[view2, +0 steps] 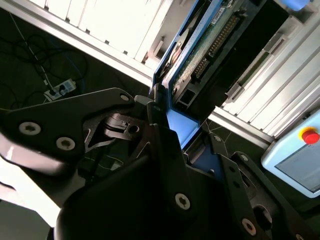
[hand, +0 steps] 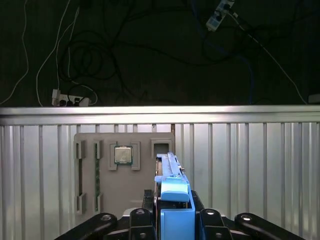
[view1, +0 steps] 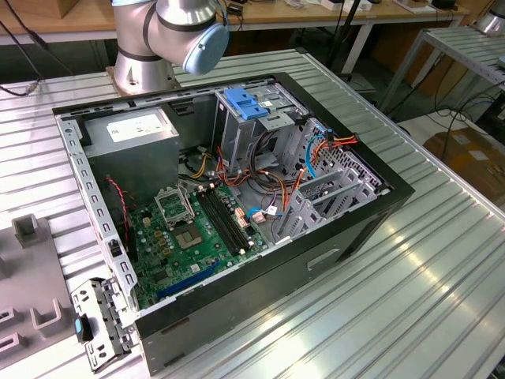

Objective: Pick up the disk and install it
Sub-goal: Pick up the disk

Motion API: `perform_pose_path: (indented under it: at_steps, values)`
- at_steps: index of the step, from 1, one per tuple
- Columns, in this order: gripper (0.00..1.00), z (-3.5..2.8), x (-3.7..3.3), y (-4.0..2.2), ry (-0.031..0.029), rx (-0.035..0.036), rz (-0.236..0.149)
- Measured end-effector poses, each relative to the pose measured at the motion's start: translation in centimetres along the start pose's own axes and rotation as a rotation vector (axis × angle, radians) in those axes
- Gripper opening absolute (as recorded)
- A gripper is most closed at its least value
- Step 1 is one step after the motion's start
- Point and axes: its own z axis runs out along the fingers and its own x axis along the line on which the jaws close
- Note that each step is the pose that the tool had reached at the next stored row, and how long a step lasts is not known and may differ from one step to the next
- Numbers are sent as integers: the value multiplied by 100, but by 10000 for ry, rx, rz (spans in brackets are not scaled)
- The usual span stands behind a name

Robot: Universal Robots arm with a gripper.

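The disk (hand: 172,192) stands on edge between my gripper's black fingers (hand: 141,220), its blue carrier rail facing the first wrist view. The second wrist view shows the disk's (view2: 207,47) green circuit-board side and its blue frame, with the gripper (view2: 175,127) shut on its lower end. It hangs above the ribbed metal table, over a grey fixture tray (hand: 145,145) that holds a processor chip (hand: 123,154). In the exterior view the open computer case (view1: 379,209) lies on the table, and the arm's base (view1: 146,47) stands behind it.
Inside the case are a green motherboard (view1: 189,237), a grey power-supply box (view1: 134,130), a tall metal cage with a blue latch (view1: 246,103) and loose cables (view1: 316,150). A grey fixture (view1: 31,276) lies at the exterior view's left. A pendant with a red button (view2: 310,135) sits beyond the table.
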Motion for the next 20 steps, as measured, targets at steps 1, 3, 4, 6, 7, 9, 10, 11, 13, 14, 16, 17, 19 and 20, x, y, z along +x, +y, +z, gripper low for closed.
perform_pose_path:
  at_steps: [1,3,4,6,7,9,10,11,13,14,16,17,19,20]
  values:
    - [37,-33,0,0,0,0,0]
    - [37,-91,0,1,1,0,0]
    - [37,-112,-1,1,0,0,0]
    - [37,-155,0,2,0,1,0]
    - [37,-169,-1,2,0,0,-1]
    - [37,-219,-1,2,0,0,0]
    - [37,-235,-1,2,0,0,0]
    - [37,-254,-1,2,0,0,0]
    - [37,-279,-2,3,0,0,0]
    - [37,-301,-2,3,0,0,0]
    - [37,-336,-2,3,0,0,0]
    - [37,-349,-2,3,1,0,0]
    - [37,-388,-2,4,0,-1,0]
    - [37,-401,-2,4,1,0,0]
